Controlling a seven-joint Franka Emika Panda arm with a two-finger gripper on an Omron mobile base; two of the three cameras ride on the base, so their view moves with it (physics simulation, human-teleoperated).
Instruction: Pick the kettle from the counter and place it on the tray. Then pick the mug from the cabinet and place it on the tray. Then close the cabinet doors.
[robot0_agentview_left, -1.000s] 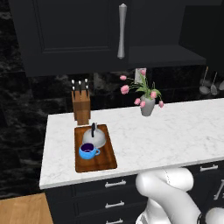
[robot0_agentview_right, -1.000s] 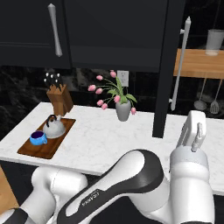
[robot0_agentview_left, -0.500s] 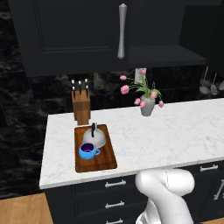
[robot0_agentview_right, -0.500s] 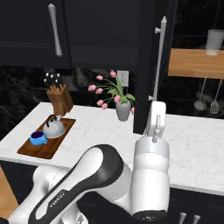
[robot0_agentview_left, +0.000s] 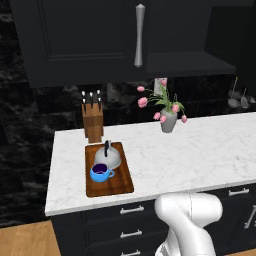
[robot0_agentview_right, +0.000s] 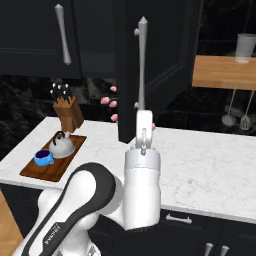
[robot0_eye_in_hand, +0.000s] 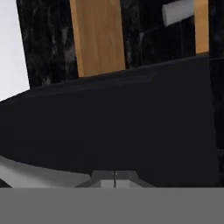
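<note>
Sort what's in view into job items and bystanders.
Job: kettle, mug, tray, counter, cabinet doors, tool.
Bystanders: knife block, flower vase, hanging utensils, drawers.

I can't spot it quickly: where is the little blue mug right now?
The blue mug sits on the wooden tray at the counter's left end, just in front of the kettle, with the knife block behind.

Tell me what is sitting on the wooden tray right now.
The tray holds the kettle at its back and the blue mug in front, close against it. The board under them is covered, so whether they touch is unclear.
</note>
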